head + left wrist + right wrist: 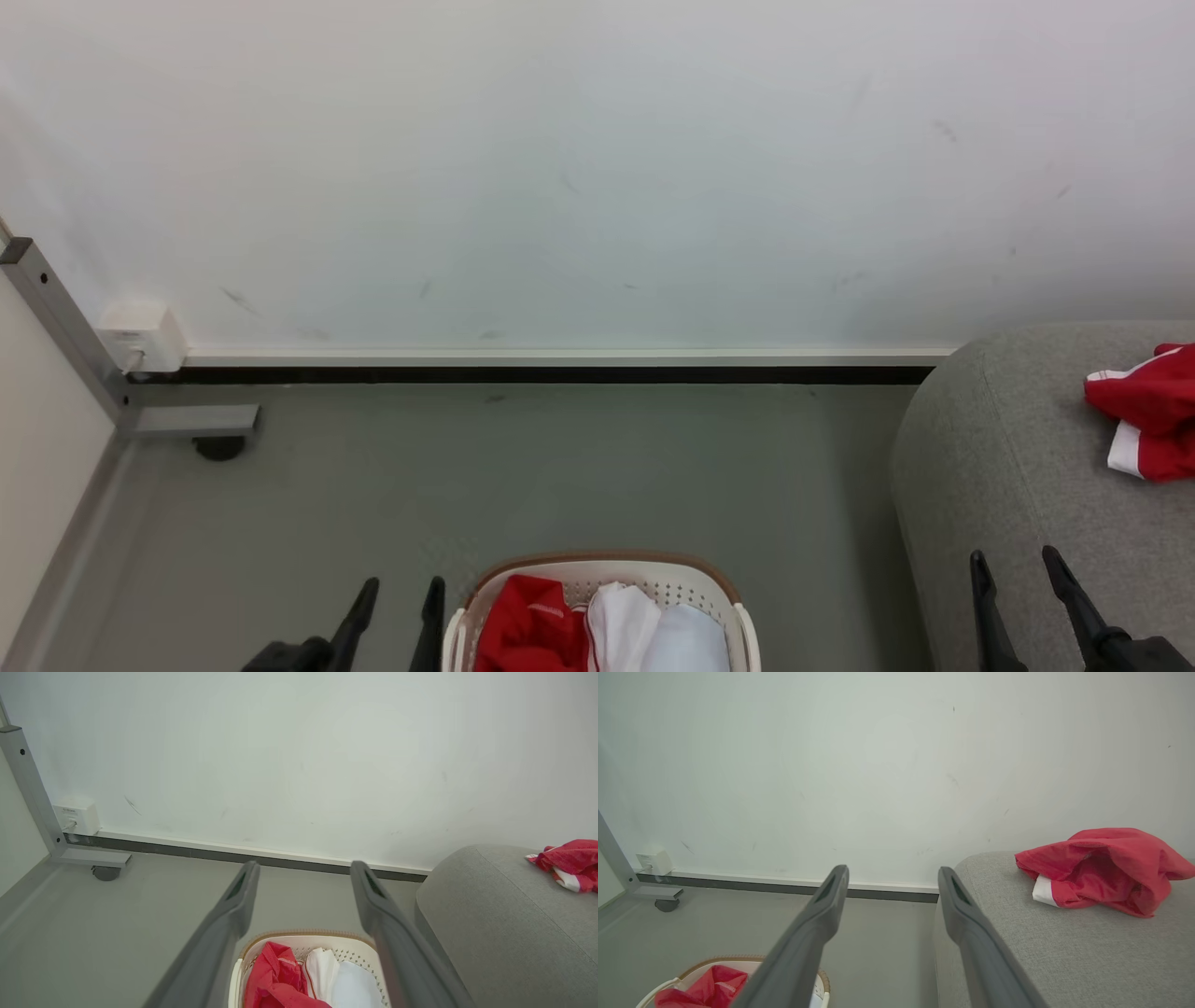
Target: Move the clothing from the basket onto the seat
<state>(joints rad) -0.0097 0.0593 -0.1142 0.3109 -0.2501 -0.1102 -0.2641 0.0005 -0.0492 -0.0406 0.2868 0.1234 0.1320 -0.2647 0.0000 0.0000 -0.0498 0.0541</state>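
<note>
The cream basket (697, 569) with a brown rim stands on the floor at the bottom middle; a red garment (530, 627) and white cloth (653, 630) lie in it. In the left wrist view the basket (345, 944) and its red garment (275, 977) lie below the fingers. The grey seat (1004, 467) is at the right, with another red garment (1153, 411) on it, also in the right wrist view as the red garment (1106, 870) on the seat (1064, 952). My left gripper (403, 588) stands open left of the basket. My right gripper (1016, 560) stands open over the seat's front.
A white wall with a pale skirting (560, 357) runs across the back. At the far left stand a grey metal frame (65, 327) on a castor (219, 448) and a white wall box (140, 336). Grey floor (560, 467) lies between the wall and the basket.
</note>
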